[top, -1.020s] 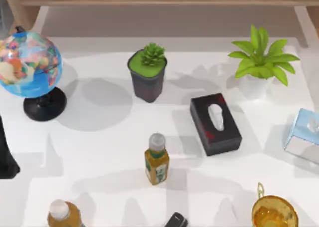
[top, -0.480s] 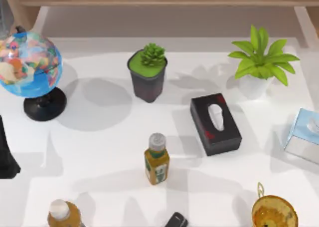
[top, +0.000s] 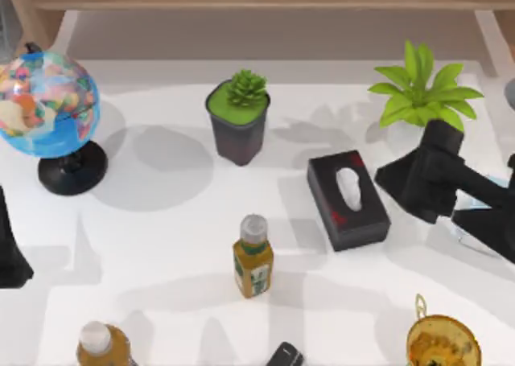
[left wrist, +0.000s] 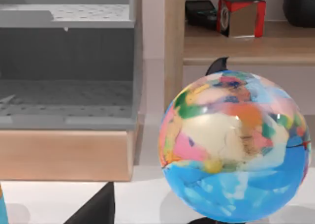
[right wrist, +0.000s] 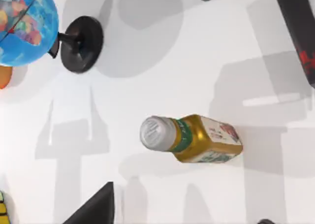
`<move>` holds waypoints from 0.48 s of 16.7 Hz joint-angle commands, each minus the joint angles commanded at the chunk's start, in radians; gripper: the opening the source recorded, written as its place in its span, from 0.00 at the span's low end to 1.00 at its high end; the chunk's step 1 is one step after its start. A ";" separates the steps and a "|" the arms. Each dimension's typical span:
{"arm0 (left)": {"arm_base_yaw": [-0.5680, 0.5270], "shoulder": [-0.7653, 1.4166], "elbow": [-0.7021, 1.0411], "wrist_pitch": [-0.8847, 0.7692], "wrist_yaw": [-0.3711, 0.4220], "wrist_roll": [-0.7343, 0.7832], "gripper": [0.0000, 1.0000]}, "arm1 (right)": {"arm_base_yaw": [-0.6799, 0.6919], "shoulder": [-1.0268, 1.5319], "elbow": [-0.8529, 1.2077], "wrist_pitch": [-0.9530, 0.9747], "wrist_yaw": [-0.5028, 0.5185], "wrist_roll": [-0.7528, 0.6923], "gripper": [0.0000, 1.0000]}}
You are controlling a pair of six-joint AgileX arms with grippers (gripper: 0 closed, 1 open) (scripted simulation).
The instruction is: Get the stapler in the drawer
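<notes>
The stapler (top: 284, 355), small and black, lies at the table's front edge, below and right of the yellow bottle (top: 253, 257); a sliver of it also shows in the right wrist view (right wrist: 266, 221). My right gripper (top: 406, 181) hangs over the table's right side, just right of the black tissue box (top: 348, 199) and well behind the stapler. My left gripper (top: 10, 257) rests at the left edge. The left wrist view holds a grey drawer (left wrist: 64, 86), open in a wooden cabinet behind the globe (left wrist: 234, 145).
A globe (top: 47, 108) stands at the back left, a dark potted succulent (top: 238, 121) at the back middle and a leafy plant (top: 422, 96) at the back right. A golden cup (top: 442, 342) and a second bottle (top: 100, 346) sit along the front edge.
My right arm has come into the top view from the right and now covers the light blue box there. The table's objects and my left arm have not moved.
</notes>
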 joint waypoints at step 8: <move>0.000 0.000 0.000 0.000 0.000 0.000 1.00 | 0.298 0.671 0.381 -0.278 -0.018 0.561 1.00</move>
